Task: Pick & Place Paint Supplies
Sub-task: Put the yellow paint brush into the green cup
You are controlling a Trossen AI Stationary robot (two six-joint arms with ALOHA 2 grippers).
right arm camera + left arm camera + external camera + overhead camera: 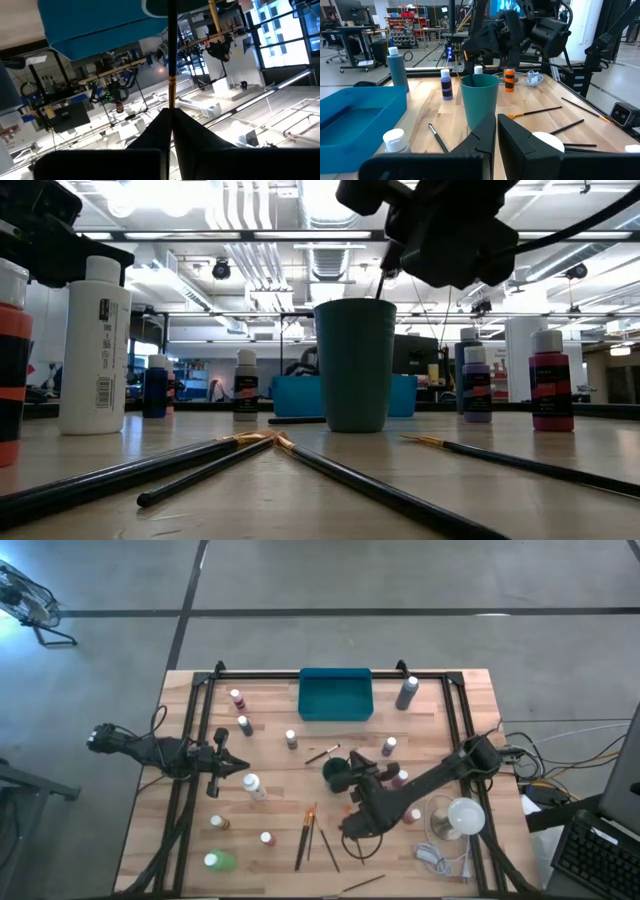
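Observation:
My right gripper (352,783) hangs over the dark green cup (334,773) near the table's middle, shut on a thin paintbrush (383,280). Several more brushes lie flat on the wood toward the near edge (304,837), and one lies beside the cup (322,754). Small white-capped bottles stand scattered: pink (235,697), white (253,785), purple (389,746); a green one (220,861) lies on its side. The tall grey one (406,692) stands at the back. My left gripper (243,766) waits shut at the left, holding nothing. My right gripper pinches the brush between its two fingertips, right beside the golden ferrule (171,92). The dark handle (171,45) runs straight on from the fingers toward the cup. The brush hangs nearly upright below the gripper, lifted off the table, its lower end at the cup's rim (380,298).
A teal tray (335,695) sits at the back middle. A white round object (462,817) and a coiled cable (432,858) lie at the near right. Black frame rails (190,740) run along both sides of the table.

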